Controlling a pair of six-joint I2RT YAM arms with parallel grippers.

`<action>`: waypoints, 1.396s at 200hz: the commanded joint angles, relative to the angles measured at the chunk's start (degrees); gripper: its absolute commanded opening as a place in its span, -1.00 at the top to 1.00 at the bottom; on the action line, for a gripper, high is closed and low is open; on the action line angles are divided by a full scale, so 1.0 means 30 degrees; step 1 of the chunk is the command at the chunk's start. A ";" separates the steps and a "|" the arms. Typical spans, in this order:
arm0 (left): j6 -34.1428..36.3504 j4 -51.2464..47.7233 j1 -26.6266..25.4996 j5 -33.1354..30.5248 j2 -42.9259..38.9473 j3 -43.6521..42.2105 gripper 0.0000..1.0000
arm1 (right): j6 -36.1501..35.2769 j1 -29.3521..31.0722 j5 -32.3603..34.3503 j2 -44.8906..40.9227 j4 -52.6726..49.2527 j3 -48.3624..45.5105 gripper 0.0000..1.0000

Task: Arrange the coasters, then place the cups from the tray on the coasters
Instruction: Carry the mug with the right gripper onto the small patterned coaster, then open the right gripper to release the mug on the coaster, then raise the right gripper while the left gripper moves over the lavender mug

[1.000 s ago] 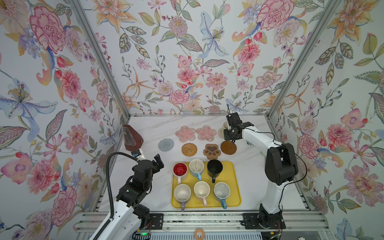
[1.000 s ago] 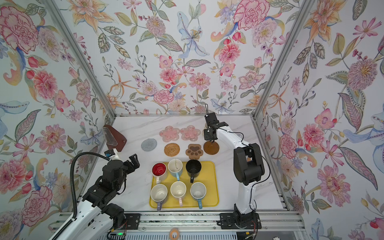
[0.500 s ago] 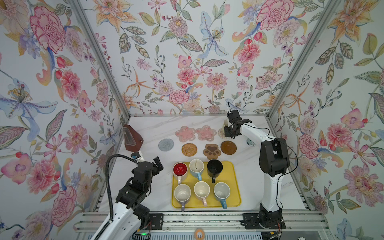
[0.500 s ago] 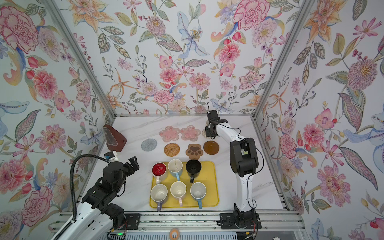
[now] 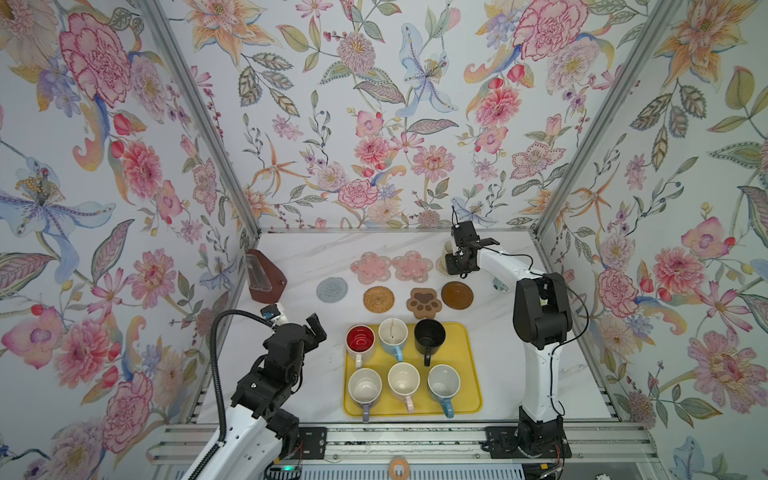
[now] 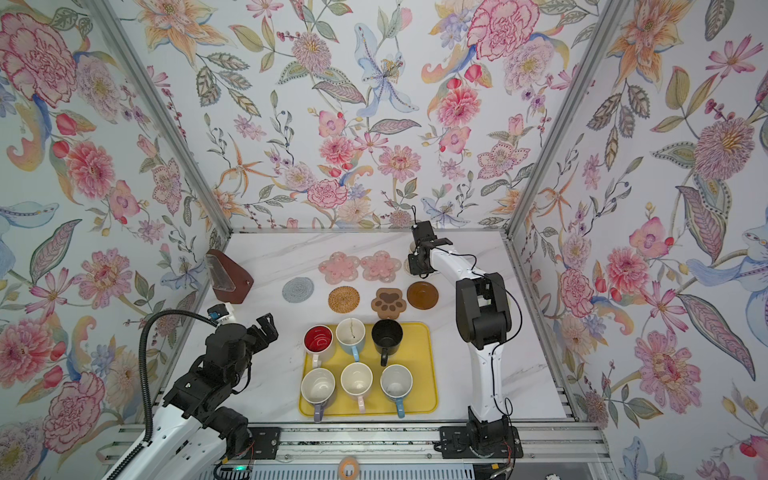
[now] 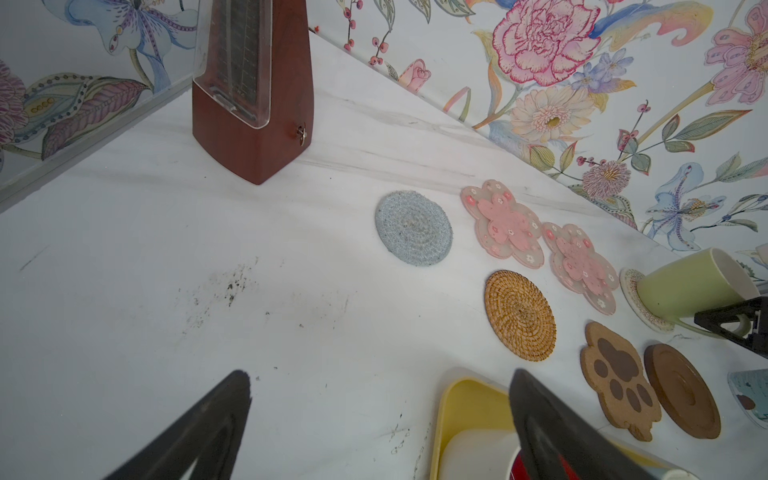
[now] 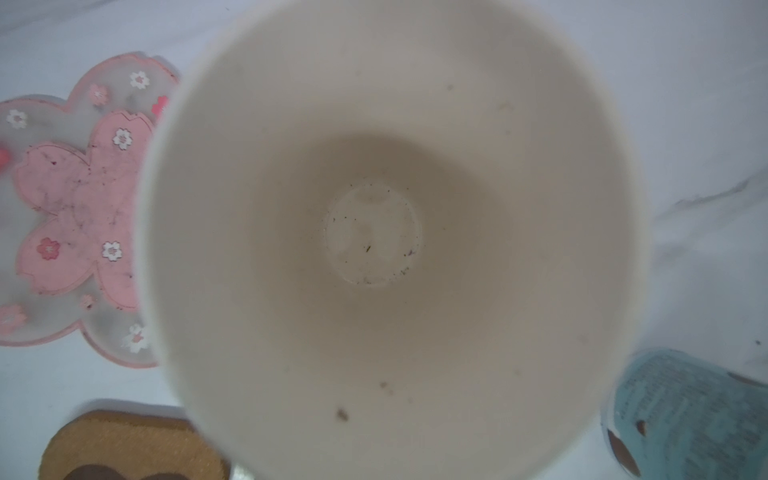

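My right gripper (image 5: 458, 261) is shut on the handle of the light green cup (image 7: 694, 286). The cup is upright, its base at the pale woven coaster (image 7: 633, 297) at the back right. Its cream inside (image 8: 374, 232) fills the right wrist view. Two pink flower coasters (image 5: 371, 267) (image 5: 412, 266) lie beside it. In front lie the grey (image 5: 332, 289), rattan (image 5: 378, 299), paw (image 5: 424, 303) and dark wooden (image 5: 457, 295) coasters. Several cups stand on the yellow tray (image 5: 471, 374), among them the red-inside one (image 5: 360, 338) and the black one (image 5: 429, 334). My left gripper (image 5: 316, 328) hangs open, left of the tray.
A brown metronome (image 5: 264, 276) stands at the back left by the wall. A small white-blue jar (image 5: 500, 286) sits right of the dark wooden coaster, under my right forearm. Walls close in the table on three sides.
My right arm has carried the light green cup a little back and left, over the pale woven coaster. The left arm has hardly moved.
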 commanded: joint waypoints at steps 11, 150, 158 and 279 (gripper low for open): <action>-0.0116 -0.0484 0.0202 0.0089 -0.0160 -0.0137 -0.98 | -0.0047 -0.0131 -0.0115 0.0002 0.0722 0.0545 1.00; -0.0072 -0.0057 0.0176 0.0210 0.0212 0.0023 -0.98 | 0.1873 -0.0230 -0.0055 -0.7823 0.3173 -0.4953 -0.91; -0.0032 0.0076 0.0204 0.0290 0.0353 0.0042 -0.98 | 0.2181 -0.0208 -0.0284 -0.9287 0.4088 -0.6630 -0.98; 0.0381 -0.0714 0.0210 0.1776 0.1432 0.1007 -0.96 | 0.4690 0.0334 0.0640 -1.7919 0.7330 -1.6115 -0.98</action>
